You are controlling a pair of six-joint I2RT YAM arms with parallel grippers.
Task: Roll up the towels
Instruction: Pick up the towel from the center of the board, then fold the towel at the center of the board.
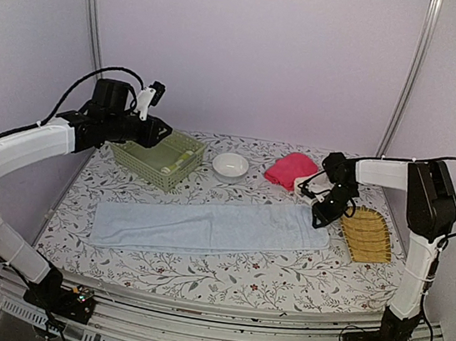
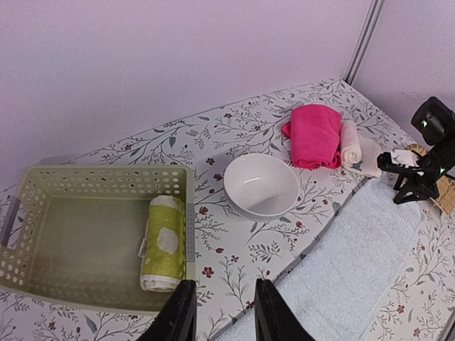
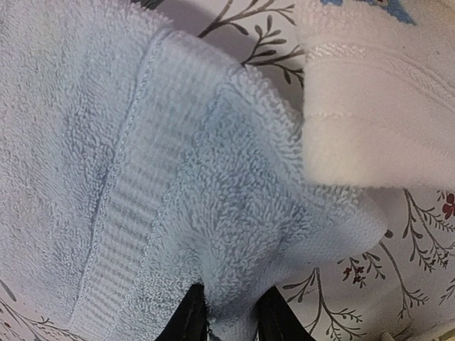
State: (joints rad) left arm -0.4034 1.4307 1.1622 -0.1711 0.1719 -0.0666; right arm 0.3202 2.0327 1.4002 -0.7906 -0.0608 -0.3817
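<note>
The very large pale blue towel [image 1: 212, 227] lies flat across the table's middle. My right gripper [image 3: 231, 316] is closing on its right end, with a fold of blue towel [image 3: 178, 177] bunched between the fingers. The small cream-white towel [image 3: 377, 121] lies just beyond that end, next to the folded bright pink towel [image 2: 315, 135]. A rolled yellow-green-and-cream towel [image 2: 163, 243] rests inside the pale green basket [image 2: 43, 284]. My left gripper [image 2: 224, 312] hangs open and empty above the basket's right edge.
A white bowl [image 2: 261, 185] sits between the basket and the pink towel. The yellow woven tray [image 1: 366, 235] lies at the right edge, just right of my right gripper [image 1: 319, 219]. Walls close the back and both sides.
</note>
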